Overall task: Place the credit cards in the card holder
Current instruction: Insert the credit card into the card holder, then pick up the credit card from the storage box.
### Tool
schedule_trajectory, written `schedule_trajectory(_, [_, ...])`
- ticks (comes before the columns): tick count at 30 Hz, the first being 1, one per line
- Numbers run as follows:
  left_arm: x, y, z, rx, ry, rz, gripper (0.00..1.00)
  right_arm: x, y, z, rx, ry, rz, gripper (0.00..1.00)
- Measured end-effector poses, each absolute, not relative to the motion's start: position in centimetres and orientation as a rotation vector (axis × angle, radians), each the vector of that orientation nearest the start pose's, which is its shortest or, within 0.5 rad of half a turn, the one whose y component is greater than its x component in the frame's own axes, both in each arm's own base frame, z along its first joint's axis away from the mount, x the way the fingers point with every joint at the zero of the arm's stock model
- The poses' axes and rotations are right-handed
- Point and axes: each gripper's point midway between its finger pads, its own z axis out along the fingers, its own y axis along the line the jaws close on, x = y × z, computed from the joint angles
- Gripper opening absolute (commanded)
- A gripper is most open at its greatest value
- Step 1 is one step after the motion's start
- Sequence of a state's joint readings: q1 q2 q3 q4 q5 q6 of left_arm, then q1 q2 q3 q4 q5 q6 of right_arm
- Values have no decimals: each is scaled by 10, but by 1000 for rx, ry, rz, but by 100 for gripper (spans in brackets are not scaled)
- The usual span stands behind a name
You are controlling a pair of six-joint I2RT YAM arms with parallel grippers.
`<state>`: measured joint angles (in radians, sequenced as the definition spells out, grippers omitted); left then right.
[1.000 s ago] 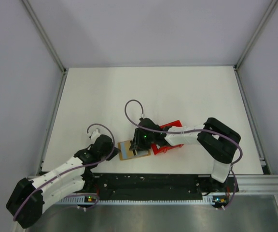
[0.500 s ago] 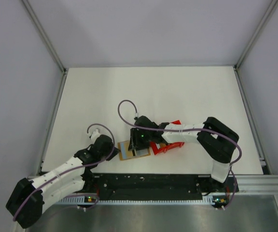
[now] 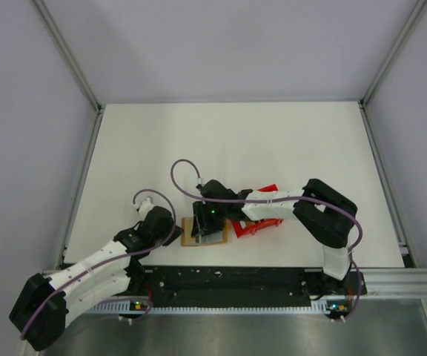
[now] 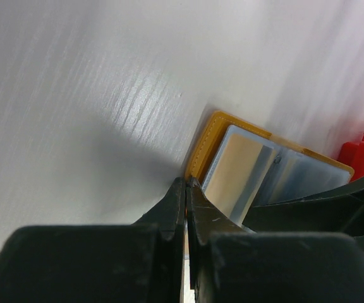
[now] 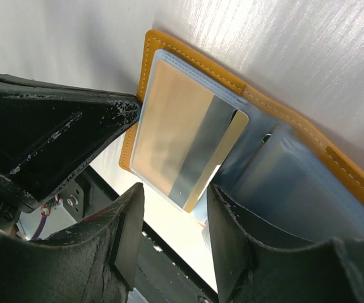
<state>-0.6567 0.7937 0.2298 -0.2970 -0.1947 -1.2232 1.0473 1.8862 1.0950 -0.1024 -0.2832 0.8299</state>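
White worktop [image 3: 288, 141] carries everything. At the card holder's [image 5: 194, 60] left edge my left pincer [image 4: 186, 183] is pressed fully closed, gripping nothing. On the holder's left half one striped credit card [image 5: 182, 136] lies flat, its near end between my right pincer's [image 5: 174, 196] parted jaws. I cannot tell whether it is pocketed, or where the other card is. Right of the holder sits a red tray [image 3: 262, 225]. I judge the job about half done.
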Motion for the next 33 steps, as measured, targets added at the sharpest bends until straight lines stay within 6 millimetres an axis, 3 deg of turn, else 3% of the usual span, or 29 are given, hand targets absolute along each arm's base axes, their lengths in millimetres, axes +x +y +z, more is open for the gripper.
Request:
schedule_trajectory(9, [179,-142,20,-784,2377,-601,0,156,421,37,-476,2713,1012,47])
schedule_trajectory(13, [178,-140,21,-762,2382,-583,0,167,410,64,-494,2624,967,48])
schedule_trajectory(17, [182,-139,30,-728,2371,-563,0,182,385,111,-450,2483,960,50])
schedule_trajectory(20, [187,-139,39,-700,2357,-552,0,201,348,140,-347,2402,926,49])
schedule_trajectory(22, [190,-139,45,-682,2344,-546,0,214,323,147,-266,2379,882,48])
schedule_trajectory(25, [193,-138,48,-670,2333,-536,0,226,286,134,-166,2397,790,47])
schedule_trajectory(30, [193,-135,45,-658,2344,-509,0,233,221,85,-34,2529,587,47])
schedule_trajectory(33, [193,-135,43,-657,2347,-499,0,243,195,74,13,2557,507,47])
